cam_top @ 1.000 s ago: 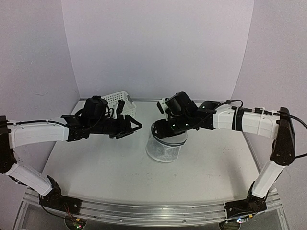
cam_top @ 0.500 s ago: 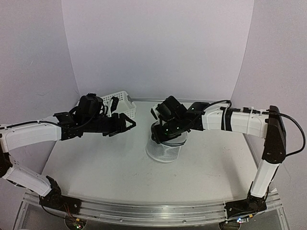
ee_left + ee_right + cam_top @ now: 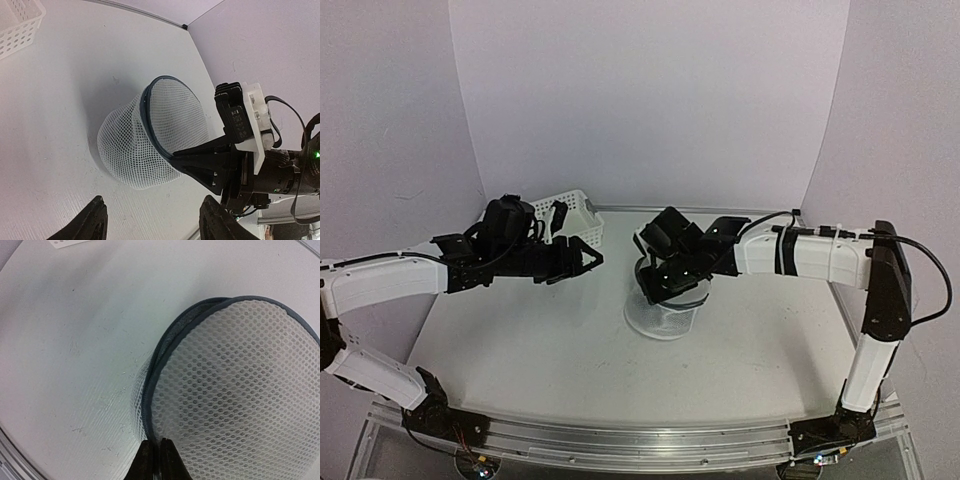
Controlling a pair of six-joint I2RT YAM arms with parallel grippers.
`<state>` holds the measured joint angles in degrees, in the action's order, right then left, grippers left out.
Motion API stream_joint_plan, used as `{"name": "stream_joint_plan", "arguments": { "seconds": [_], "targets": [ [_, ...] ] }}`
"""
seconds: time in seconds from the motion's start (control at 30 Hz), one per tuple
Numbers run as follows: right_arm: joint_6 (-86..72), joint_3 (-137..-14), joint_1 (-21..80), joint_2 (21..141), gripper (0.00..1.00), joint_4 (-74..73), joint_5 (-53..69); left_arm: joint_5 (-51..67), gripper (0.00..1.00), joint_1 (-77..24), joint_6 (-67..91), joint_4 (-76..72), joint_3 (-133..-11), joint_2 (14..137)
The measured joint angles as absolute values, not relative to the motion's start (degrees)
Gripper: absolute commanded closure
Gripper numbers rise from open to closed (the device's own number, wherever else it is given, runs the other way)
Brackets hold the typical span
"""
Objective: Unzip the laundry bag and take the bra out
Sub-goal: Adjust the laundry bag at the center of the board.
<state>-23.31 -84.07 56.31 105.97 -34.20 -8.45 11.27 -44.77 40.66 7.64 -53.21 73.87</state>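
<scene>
— Whereabouts of small cylindrical white-mesh laundry bag [image 3: 665, 312] with thin dark rims?
— Centre of white table [image 3: 520, 350], well apart from white perforated plastic basket [image 3: 570, 208] at back left.
— Grippers?
— Right gripper [image 3: 154, 452] pinched shut on top rim, probably at zip pull; pull itself not visible. Left gripper [image 3: 592, 258] wide open, hovering near, touching nothing.
— Small black fabric bra?
— Cannot tell; only dim shading through mesh.
— Advice for unzipping?
— Follow rim's curve, slow and level. Brace mesh wall with left gripper to avoid lifting or twisting whole pouch.
</scene>
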Motion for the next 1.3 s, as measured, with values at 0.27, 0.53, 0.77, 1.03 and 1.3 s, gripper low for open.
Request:
{"name": "stream_joint_plan", "arguments": {
  "seconds": [0.27, 0.53, 0.77, 1.03, 1.3],
  "targets": [
    [-23.66, -84.05, 56.73, 105.95, 1.0, -34.48, -9.52, 11.25, 0.37, -44.77, 40.66, 7.62, -53.19, 73.43],
    [-24.29, -81.89, 56.93, 101.69, 1.0, -34.44, -12.19, 11.29, 0.37, -44.69, 40.66, 7.62, -53.19, 73.43],
    [-25.52, -76.69, 56.93, 94.89, 1.0, -31.92, -13.37, 11.84, 0.37, -44.69, 40.69, 7.55, -53.19, 73.82],
    [-26.24, -71.18, 56.93, 90.85, 1.0, -27.68, -13.37, 14.31, 0.37, -44.69, 40.66, 7.51, -54.57, 77.54],
    [-27.29, -66.26, 56.93, 87.37, 1.0, -22.61, -13.37, 16.84, 0.37, -44.69, 40.73, 7.25, -57.01, 80.16]
  ]
}}
